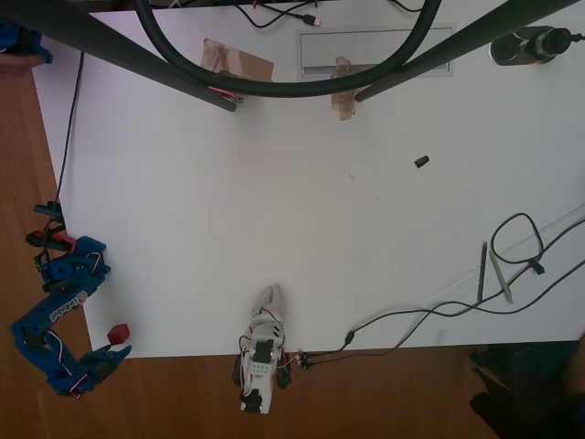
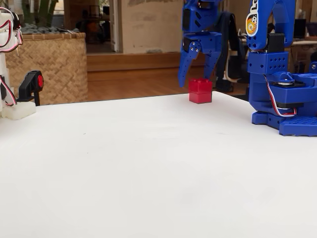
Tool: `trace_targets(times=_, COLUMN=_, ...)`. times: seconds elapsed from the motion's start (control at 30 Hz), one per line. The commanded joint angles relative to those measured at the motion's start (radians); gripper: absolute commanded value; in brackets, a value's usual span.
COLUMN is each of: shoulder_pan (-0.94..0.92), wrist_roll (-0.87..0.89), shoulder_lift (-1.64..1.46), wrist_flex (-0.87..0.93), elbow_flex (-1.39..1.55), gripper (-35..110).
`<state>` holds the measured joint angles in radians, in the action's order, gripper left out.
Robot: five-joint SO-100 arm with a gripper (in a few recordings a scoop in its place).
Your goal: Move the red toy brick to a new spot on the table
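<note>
With the red toy brick (image 2: pixel 200 91) standing at the corner of the table (image 2: pixel 148 163) beside my base, my gripper (image 2: pixel 198 64) hangs just above it, fingers spread and empty; I should descend squarely astride the brick before closing, lest I nudge it over the edge.

The white table (image 1: pixel 274 238) carries the red toy brick (image 1: pixel 118 335) at about seven o'clock, right by its edge. Two brown tape patches (image 1: pixel 238 64) sit near twelve, a small black piece (image 1: pixel 421 162) toward two, and a black cable (image 1: pixel 516 247) with two pens (image 1: pixel 492 273) around four.
</note>
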<state>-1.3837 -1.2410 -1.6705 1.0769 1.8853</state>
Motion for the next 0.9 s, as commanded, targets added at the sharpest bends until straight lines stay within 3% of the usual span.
trace_targets(times=0.0, shoulder_pan=0.063, wrist_roll=-0.003, shoulder_lift=-0.158, wrist_flex=0.008, elbow_flex=-0.107, gripper=26)
trace_targets(times=0.13, shoulder_pan=0.212, wrist_roll=-0.066, shoulder_lift=-0.31, wrist_flex=-0.029, elbow_flex=-0.101, gripper=27)
trace_targets(times=0.3, shoulder_pan=0.534, wrist_roll=-0.08, shoulder_lift=-0.538, wrist_flex=-0.044, elbow_flex=0.035, gripper=23)
trace_targets(times=0.63, shoulder_pan=1.316, wrist_roll=0.02, shoulder_lift=-1.072, wrist_flex=-0.087, elbow_flex=0.676, gripper=0)
trace_targets(times=0.87, shoulder_pan=1.482, wrist_roll=0.012, shoulder_lift=-1.397, wrist_flex=-0.087, elbow_flex=1.086, gripper=0)
